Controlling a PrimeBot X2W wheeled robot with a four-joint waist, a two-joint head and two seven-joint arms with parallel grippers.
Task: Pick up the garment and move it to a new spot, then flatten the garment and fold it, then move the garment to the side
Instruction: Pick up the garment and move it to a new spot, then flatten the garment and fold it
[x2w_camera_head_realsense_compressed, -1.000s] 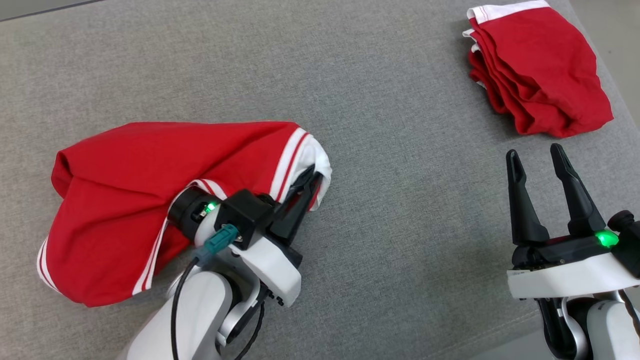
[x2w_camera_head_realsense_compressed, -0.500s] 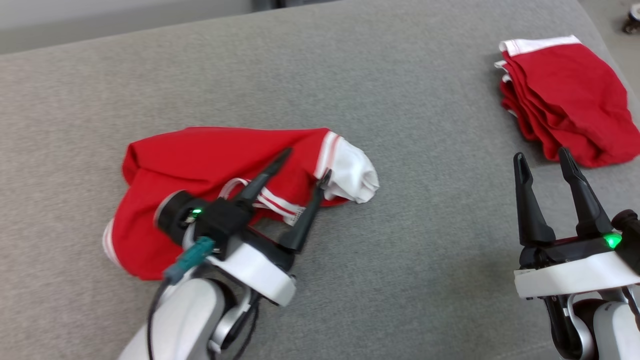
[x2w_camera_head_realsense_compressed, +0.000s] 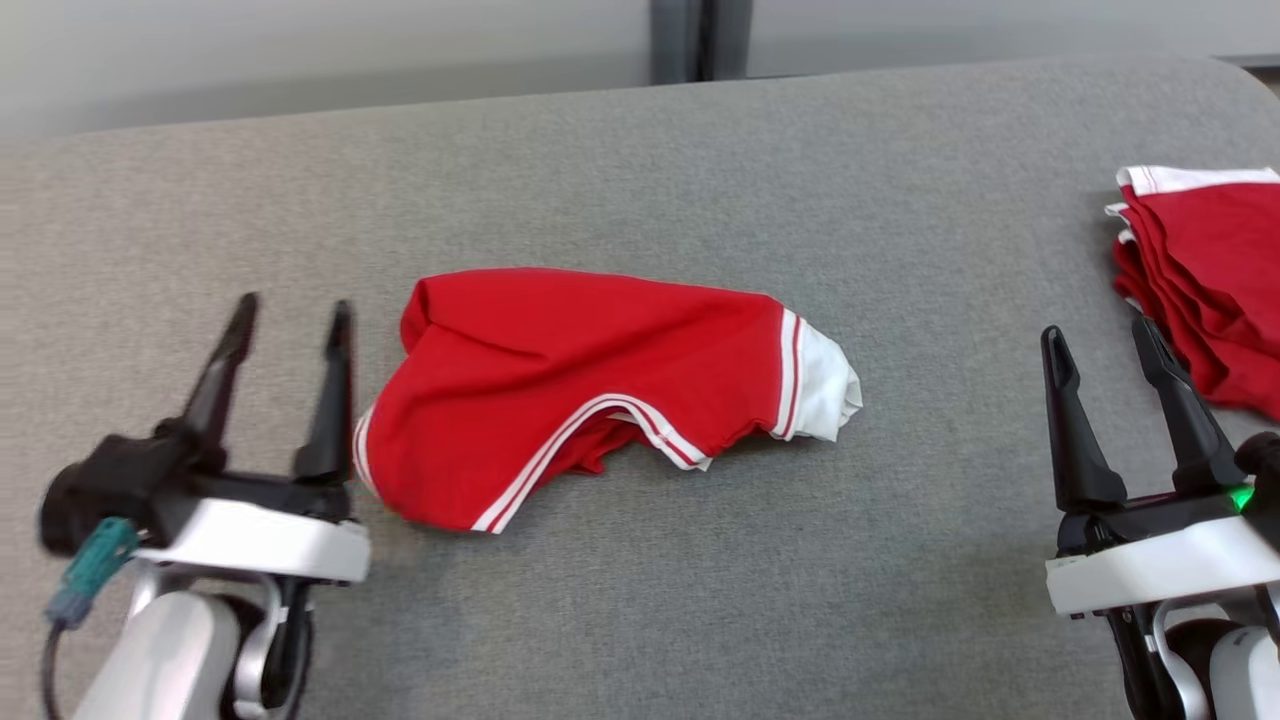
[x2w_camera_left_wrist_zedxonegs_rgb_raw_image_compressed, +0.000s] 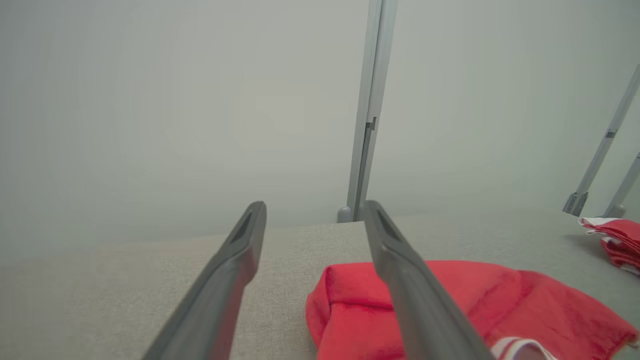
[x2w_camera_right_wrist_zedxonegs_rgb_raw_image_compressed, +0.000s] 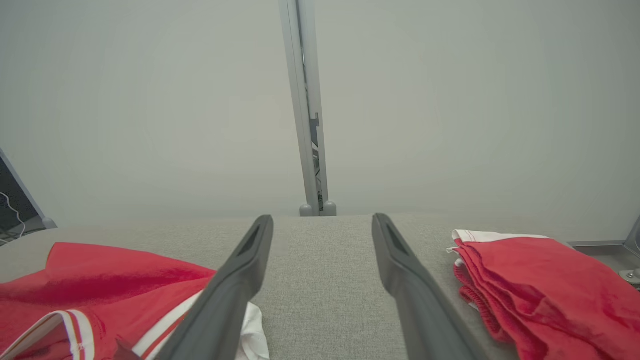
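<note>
The garment (x2w_camera_head_realsense_compressed: 590, 390) is red with white stripes and a white end, lying crumpled in the middle of the grey surface; it also appears as the red garment (x2w_camera_left_wrist_zedxonegs_rgb_raw_image_compressed: 450, 305) in the left wrist view and the garment (x2w_camera_right_wrist_zedxonegs_rgb_raw_image_compressed: 100, 295) in the right wrist view. At the lower left, my left gripper (x2w_camera_head_realsense_compressed: 290, 320) stands open just left of the cloth, apart from it and holding nothing. My right gripper (x2w_camera_head_realsense_compressed: 1100, 340) is open and empty at the lower right, well clear of the garment.
A stack of folded red clothes (x2w_camera_head_realsense_compressed: 1210, 290) with white bands lies at the right edge, also seen as the stack (x2w_camera_right_wrist_zedxonegs_rgb_raw_image_compressed: 540, 285). The grey padded surface (x2w_camera_head_realsense_compressed: 640, 170) ends at a pale wall with a vertical metal post (x2w_camera_head_realsense_compressed: 685, 40).
My left gripper opened, let go of the garment and drew back to the left. The garment now lies loose on the surface. The head camera has tilted up and shifted.
</note>
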